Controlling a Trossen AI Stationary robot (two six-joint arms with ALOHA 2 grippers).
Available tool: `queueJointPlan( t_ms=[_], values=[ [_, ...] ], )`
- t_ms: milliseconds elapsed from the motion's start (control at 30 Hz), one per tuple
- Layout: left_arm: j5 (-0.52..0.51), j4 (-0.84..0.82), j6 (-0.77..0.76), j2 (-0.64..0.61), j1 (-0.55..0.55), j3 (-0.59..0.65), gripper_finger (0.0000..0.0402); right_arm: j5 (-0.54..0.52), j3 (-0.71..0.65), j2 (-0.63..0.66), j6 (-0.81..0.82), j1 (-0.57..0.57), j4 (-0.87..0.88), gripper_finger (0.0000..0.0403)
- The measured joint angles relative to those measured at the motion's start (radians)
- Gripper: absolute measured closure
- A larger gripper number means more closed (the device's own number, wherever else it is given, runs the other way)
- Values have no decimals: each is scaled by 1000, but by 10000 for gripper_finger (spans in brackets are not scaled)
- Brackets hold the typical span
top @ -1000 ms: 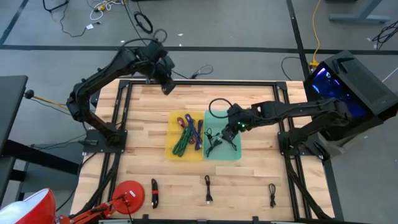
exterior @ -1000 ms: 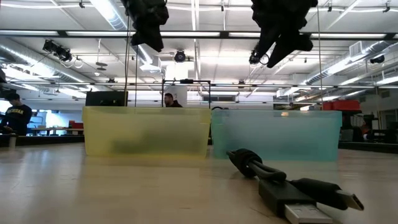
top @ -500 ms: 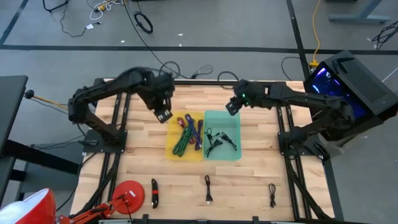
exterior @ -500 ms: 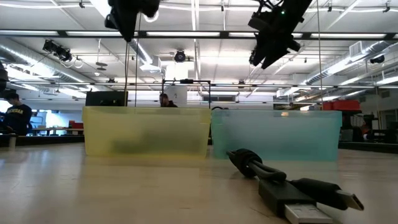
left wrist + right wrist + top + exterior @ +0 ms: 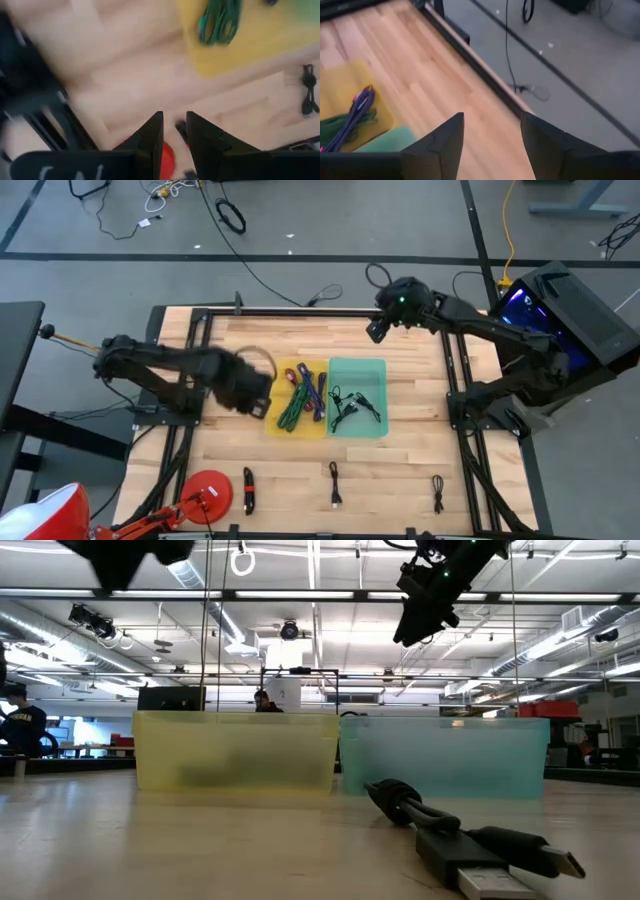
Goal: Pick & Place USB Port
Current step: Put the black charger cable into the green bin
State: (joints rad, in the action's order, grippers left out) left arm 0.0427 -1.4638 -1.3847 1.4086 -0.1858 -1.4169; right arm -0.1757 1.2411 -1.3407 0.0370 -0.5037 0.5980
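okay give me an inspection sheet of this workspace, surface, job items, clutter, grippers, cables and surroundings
Surface: wooden table, black frame rails.
Job's things: three black USB cables along the near edge; yellow bin with coloured cables; teal bin with black cables.
Clutter: red round object at the near-left corner.
Grippers: left gripper beside the yellow bin, fingers narrowly apart, empty; right gripper above the far edge, open, empty.
Cables: loose black cords on the floor.
Surroundings: open hall, people far behind.
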Motion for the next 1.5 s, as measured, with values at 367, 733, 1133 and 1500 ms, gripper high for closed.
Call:
queueJointPlan(
  t_ms=[367,733,1133,1500],
  values=[
    [147,476,-630,-2,-290,290,312,139,0,0,-81,-109,-170,207],
    [196,897,-915,59,-421,473,311,143,0,0,-139,-154,-169,207],
    [353,1000,-954,246,-426,478,228,167,0,0,-154,-157,-147,207],
    [357,1050,-956,375,-430,477,191,168,0,0,-151,-157,-113,207]
  ],
)
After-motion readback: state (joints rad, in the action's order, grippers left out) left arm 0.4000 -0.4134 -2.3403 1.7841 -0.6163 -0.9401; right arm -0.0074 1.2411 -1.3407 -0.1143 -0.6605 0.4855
